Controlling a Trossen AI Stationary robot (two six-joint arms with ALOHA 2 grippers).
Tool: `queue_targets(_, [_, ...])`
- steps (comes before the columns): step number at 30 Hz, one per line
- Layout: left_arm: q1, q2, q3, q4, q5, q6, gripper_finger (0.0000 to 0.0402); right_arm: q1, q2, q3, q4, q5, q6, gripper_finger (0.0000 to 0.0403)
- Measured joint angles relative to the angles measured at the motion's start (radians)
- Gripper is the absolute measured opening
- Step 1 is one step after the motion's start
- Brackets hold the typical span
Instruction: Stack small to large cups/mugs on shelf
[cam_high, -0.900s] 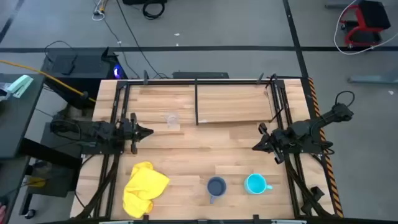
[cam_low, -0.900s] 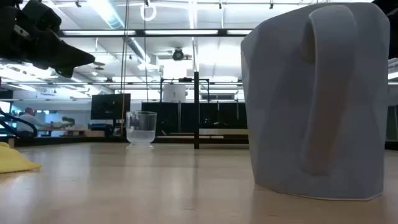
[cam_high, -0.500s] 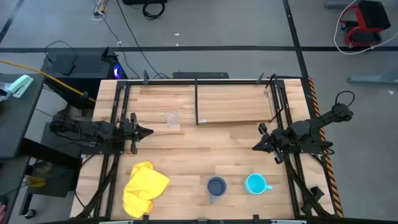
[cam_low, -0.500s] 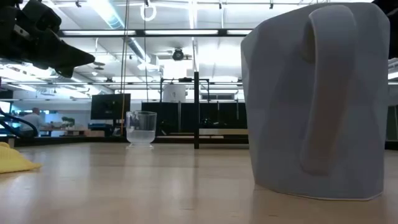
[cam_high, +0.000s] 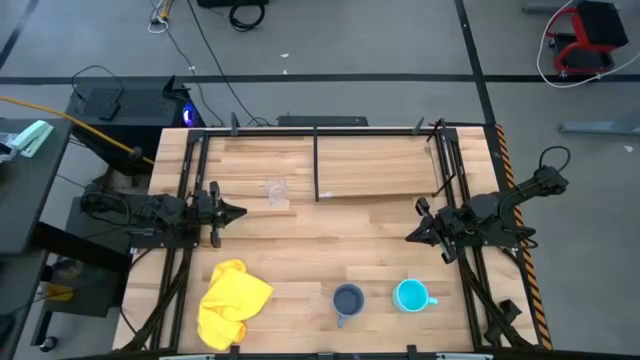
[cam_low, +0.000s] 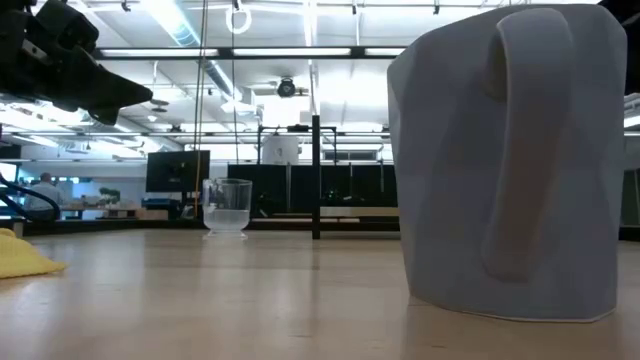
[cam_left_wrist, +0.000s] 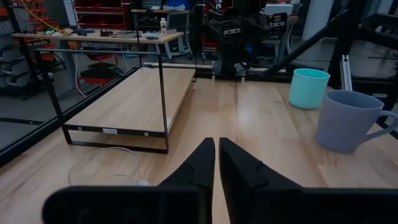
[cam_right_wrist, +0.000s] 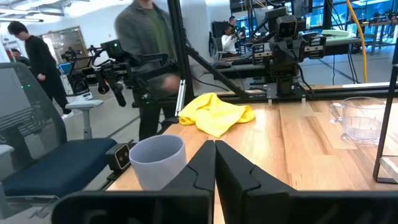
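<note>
A small clear glass cup stands on the tabletop left of the shelf, a raised light-wood board in a black frame at the table's far middle. The grey-blue mug and the cyan mug stand near the table's near edge. In the low view the grey-blue mug fills the right side and the glass cup stands farther back. My left gripper is shut and empty at the table's left. My right gripper is shut and empty at the right.
A yellow cloth lies crumpled at the table's near left. Black frame rails run along both table sides. Bare wood lies between the two grippers. People show in the room beyond the table in the right wrist view.
</note>
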Motion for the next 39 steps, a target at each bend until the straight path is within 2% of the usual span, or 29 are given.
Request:
queue_targets(12, [0.000,0.000,0.000,0.000,0.000,0.000,0.0036,0.000,0.000,0.000,0.000,0.000,0.000,0.0016])
queue_targets(39, [0.000,0.000,0.000,0.000,0.000,0.000,0.0028,0.000,0.000,0.000,0.000,0.000,0.000,0.0016])
